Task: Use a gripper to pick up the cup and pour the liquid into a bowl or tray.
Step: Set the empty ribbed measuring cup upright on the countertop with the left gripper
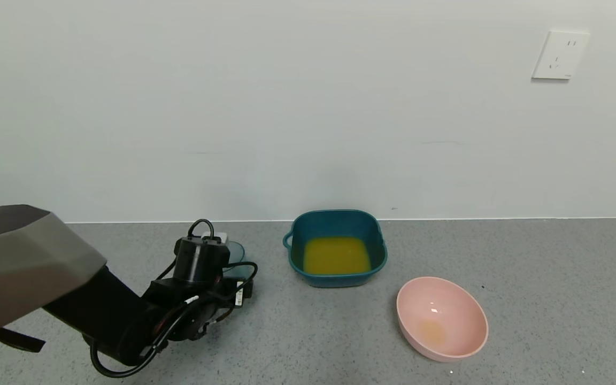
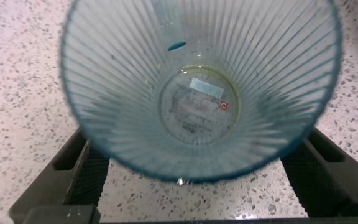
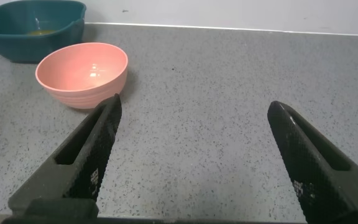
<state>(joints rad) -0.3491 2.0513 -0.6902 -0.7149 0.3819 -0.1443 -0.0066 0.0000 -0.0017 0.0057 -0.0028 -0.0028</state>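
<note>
The ribbed pale blue-green cup (image 2: 197,106) stands upright on the speckled table and holds no liquid; only a thin ring of residue shows at its base. In the head view the cup (image 1: 235,252) shows just behind my left gripper (image 1: 236,286). The left gripper (image 2: 194,183) is open, with one finger (image 2: 82,168) on each side of the cup's lower part, and the fingertips are hidden under the cup. The dark teal basin (image 1: 377,235) holds the orange-yellow liquid (image 1: 336,255). My right gripper (image 3: 193,106) is open and empty over bare table.
A round pink bowl (image 1: 441,318) with a faint orange smear sits in front of and to the right of the basin; it also shows in the right wrist view (image 3: 82,71) beside the basin (image 3: 30,28). A white wall runs along the table's far edge.
</note>
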